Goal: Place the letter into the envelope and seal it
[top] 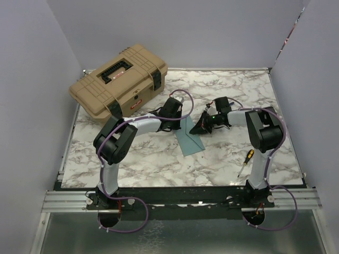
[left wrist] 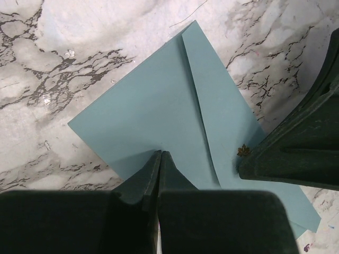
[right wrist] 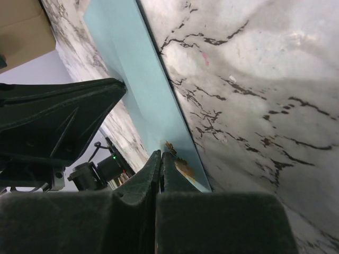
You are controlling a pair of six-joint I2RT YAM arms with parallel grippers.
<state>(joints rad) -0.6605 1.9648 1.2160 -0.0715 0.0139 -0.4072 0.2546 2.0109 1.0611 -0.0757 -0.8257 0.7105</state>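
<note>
Far left, at the back: tan toolbox (top: 119, 79), lid latched, well apart from the work. Left gripper (left wrist: 160, 153): jaws fully together, nothing between them, tips resting on the teal envelope (top: 190, 140) near one of its edges. The envelope lies flat on the table, mid-field between the two arms, flap folded down, with one long crease running across its face. The letter is not visible in any view, so I cannot tell whether it is already inside. A small gold leaf-shaped mark (left wrist: 243, 151) sits by the envelope's edge. Right gripper (right wrist: 160, 154): also pinched shut and empty, tips down at that edge just beside the mark. A screwdriver (top: 245, 161) with a yellow and black handle lies further right, near the right arm, clear of the envelope. Handling estimate: thin paper, very light, limp, easily creased, and likely to skate on this smooth top. Best pinned with one closed tip while the other rubs along the flap line. If it must be lifted, take a free corner or the flap edge. Surface: white marble-pattern table (top: 159, 164), glossy. Plain pale walls (top: 32, 79) on three sides, metal rail (top: 63, 200) along the near edge.
</note>
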